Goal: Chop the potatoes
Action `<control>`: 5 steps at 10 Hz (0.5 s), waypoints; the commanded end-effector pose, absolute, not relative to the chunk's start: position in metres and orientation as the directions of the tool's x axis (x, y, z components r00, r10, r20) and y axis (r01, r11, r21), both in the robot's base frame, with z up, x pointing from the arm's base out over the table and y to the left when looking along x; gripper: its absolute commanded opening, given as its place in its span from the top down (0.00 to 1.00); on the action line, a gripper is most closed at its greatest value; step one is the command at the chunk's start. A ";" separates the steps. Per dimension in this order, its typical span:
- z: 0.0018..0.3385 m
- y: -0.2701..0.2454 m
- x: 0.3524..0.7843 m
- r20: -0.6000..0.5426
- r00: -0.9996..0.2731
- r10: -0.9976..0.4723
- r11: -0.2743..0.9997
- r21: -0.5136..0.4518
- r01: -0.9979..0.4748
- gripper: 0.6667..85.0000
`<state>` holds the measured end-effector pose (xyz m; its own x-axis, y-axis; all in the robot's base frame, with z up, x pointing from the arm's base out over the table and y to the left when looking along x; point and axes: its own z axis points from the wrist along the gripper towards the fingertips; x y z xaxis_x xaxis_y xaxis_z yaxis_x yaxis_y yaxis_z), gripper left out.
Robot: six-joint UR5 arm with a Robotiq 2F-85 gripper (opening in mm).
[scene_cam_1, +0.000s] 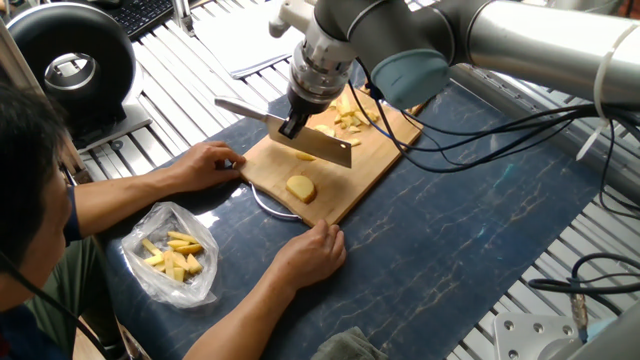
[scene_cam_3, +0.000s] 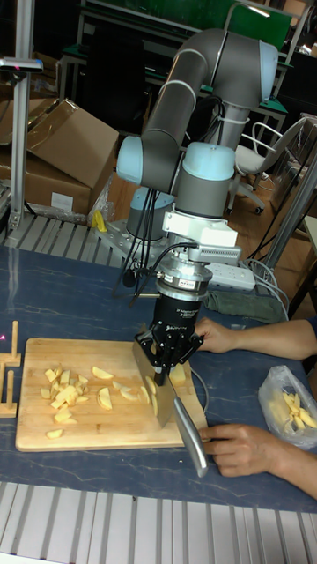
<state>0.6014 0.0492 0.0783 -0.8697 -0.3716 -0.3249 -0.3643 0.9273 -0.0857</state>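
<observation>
Gripper [scene_cam_1: 291,124] clamped on a knife [scene_cam_1: 285,131] above a wooden board [scene_cam_1: 372,160]; one potato chunk [scene_cam_1: 300,188] near the board's front end; chopped potatoes [scene_cam_1: 349,118] heaped at its far end.

On desk [scene_cam_1: 450,230], board [scene_cam_1: 375,160] with potatoes [scene_cam_1: 300,188] under knife [scene_cam_1: 325,146]; bag [scene_cam_1: 175,255] left, near person's hands [scene_cam_1: 310,255].
</observation>
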 end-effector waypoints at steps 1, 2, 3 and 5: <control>0.083 0.049 0.600 -0.321 -0.874 -0.364 0.930 -0.076 -0.359 1.00; 0.083 0.049 0.600 -0.321 -0.874 -0.364 0.930 -0.075 -0.359 1.00; 0.083 0.050 0.600 -0.322 -0.875 -0.362 0.931 -0.073 -0.358 1.00; 0.081 0.051 0.599 -0.325 -0.874 -0.360 0.931 -0.074 -0.356 1.00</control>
<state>0.5993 0.0495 0.0804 -0.8721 -0.3715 -0.3184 -0.3643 0.9275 -0.0841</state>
